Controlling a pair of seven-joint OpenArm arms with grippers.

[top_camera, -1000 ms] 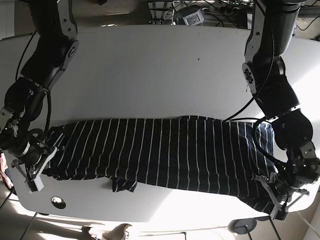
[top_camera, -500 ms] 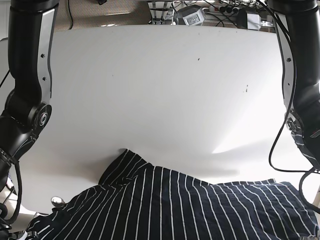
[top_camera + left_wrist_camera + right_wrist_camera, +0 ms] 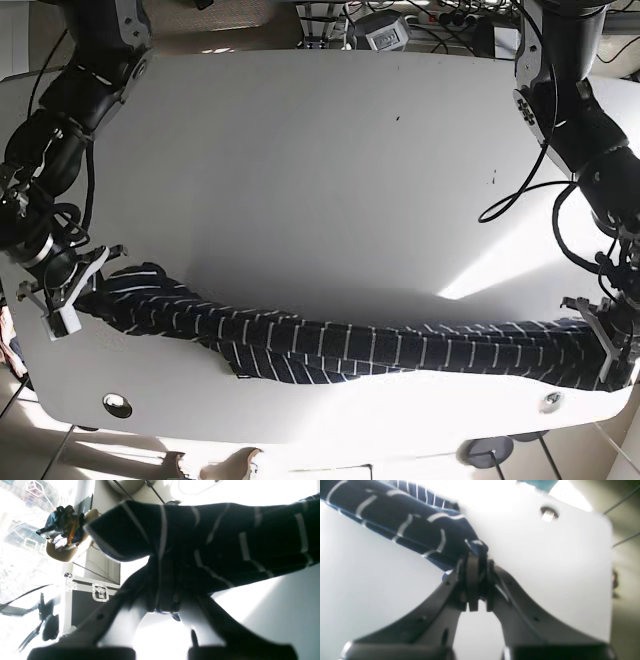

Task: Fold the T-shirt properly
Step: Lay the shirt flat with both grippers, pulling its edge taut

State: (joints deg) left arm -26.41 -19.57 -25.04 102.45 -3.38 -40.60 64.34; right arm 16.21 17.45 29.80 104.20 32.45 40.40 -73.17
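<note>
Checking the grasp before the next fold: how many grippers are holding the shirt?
2. The right gripper pinches one end of the shirt; the left gripper pinches the other.

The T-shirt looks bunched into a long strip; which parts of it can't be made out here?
- T-shirt, base view: sleeves and collar lost in bunched folds.
- Its end at the left tool: cut by the frame edge.
- Left wrist view: cloth blurred, glare around it.
- Right tool, right wrist view: the grip point is blurred.
</note>
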